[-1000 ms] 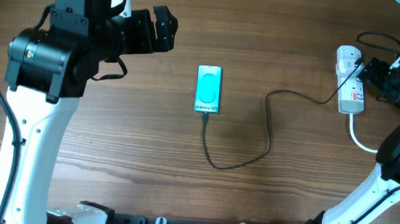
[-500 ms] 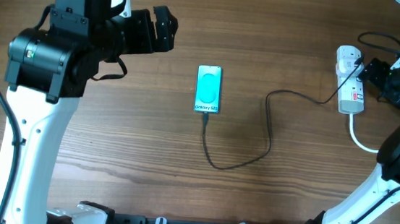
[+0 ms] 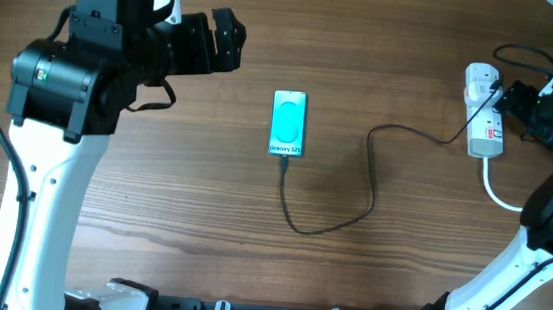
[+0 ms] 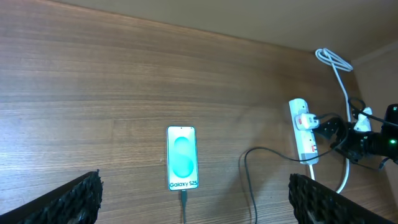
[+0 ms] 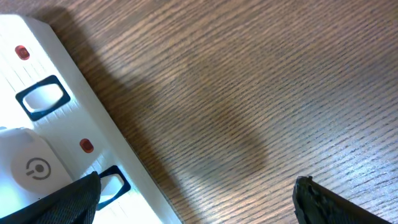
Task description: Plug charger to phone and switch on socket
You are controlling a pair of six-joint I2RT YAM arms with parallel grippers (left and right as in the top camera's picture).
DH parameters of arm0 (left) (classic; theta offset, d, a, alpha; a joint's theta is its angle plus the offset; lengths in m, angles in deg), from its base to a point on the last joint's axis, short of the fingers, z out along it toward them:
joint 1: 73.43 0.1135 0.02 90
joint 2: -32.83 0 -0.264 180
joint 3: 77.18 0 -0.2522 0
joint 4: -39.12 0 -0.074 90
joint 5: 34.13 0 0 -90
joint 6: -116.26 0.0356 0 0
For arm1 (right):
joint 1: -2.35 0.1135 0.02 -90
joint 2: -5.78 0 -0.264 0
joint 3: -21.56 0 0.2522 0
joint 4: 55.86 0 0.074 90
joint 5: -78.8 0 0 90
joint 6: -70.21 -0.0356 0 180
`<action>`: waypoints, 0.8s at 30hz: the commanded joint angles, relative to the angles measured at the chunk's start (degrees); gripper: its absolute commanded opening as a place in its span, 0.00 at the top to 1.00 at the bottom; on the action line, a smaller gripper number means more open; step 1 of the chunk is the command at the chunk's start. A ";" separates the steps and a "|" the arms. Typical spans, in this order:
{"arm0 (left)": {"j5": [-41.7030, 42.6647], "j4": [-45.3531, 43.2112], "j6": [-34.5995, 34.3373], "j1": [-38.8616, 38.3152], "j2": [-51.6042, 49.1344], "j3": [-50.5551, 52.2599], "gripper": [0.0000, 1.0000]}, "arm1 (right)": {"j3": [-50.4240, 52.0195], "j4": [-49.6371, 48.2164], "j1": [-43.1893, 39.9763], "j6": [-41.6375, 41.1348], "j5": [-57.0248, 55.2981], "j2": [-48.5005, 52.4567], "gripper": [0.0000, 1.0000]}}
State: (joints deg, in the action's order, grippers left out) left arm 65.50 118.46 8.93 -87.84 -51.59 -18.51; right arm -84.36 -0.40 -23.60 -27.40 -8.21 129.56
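Note:
The phone [image 3: 288, 123], with a cyan screen and "Galaxy S25" text, lies flat mid-table; it also shows in the left wrist view [image 4: 182, 157]. The thin black charger cable [image 3: 323, 222] meets the phone's lower edge, loops right and runs to the white socket strip [image 3: 482, 128]. My right gripper [image 3: 515, 99] is open beside the strip. In its wrist view [image 5: 196, 186] the left finger lies over a rocker switch [image 5: 111, 182] on the strip [image 5: 37, 130]. My left gripper [image 3: 226, 40] is open and empty, raised left of the phone [image 4: 193, 208].
A white plug body with a power symbol [image 5: 28, 169] sits in the strip. The strip's thicker white cord [image 3: 497, 194] curves toward my right arm. A white cable loop [image 4: 333, 60] lies beyond the strip's far end. My left arm [image 3: 60, 106] covers the left side.

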 commanded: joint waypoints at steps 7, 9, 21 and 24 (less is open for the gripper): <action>-0.74 -0.13 -0.74 -0.04 0.90 0.31 0.00 | 0.79 1.31 2.71 3.13 7.63 1.64 0.00; -0.74 -0.13 -0.74 -0.04 0.90 0.31 0.00 | 0.79 1.55 2.71 3.13 7.63 1.64 0.00; -0.74 -0.13 -0.74 -0.04 0.90 0.31 0.00 | 0.68 10.80 1.51 -4.79 -0.85 -19.69 0.00; -0.74 -0.13 -0.74 -0.04 0.90 0.31 0.00 | 0.70 15.02 1.60 -6.49 -0.79 -25.99 0.00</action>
State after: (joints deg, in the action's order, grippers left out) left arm 65.50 118.46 8.93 -87.84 -51.59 -18.51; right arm -83.40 11.95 -22.01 -31.32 -8.30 110.18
